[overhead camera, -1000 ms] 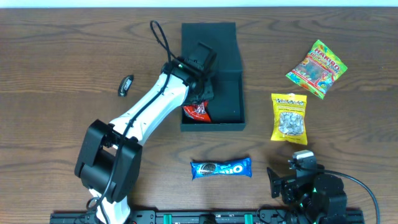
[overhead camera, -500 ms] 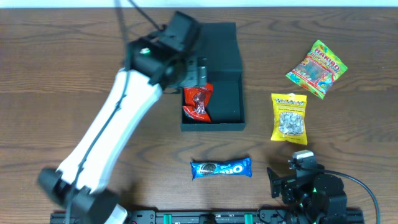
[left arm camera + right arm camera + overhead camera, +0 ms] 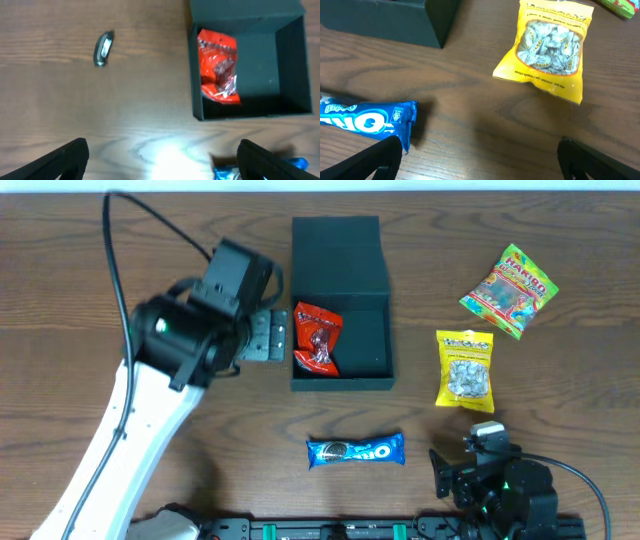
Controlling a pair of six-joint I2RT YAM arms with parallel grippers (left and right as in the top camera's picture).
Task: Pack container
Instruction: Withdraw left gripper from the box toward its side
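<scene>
The dark teal container point(image 3: 366, 330) stands open at mid-table, its flap lid laid back. A red snack packet point(image 3: 318, 340) lies in its left half; the left wrist view shows the container point(image 3: 280, 60) and the packet point(image 3: 218, 66) from above. My left gripper point(image 3: 268, 337) is open and empty, just left of the container and above the bare wood point(image 3: 162, 160). My right gripper point(image 3: 452, 470) is open and empty near the front edge point(image 3: 480, 155). It sits right of the blue Oreo packet point(image 3: 365, 120) and in front of the yellow packet point(image 3: 550, 47).
The blue Oreo packet point(image 3: 355, 450) lies in front of the container. A yellow nut packet point(image 3: 465, 367) and a green Haribo bag point(image 3: 510, 290) lie to the right. A small dark oval object point(image 3: 103, 48) lies on the wood at the left, hidden under my arm in the overhead view.
My left gripper has drawn back out of the container to the left and risen. The red packet stays inside the container. The right arm has not moved.
</scene>
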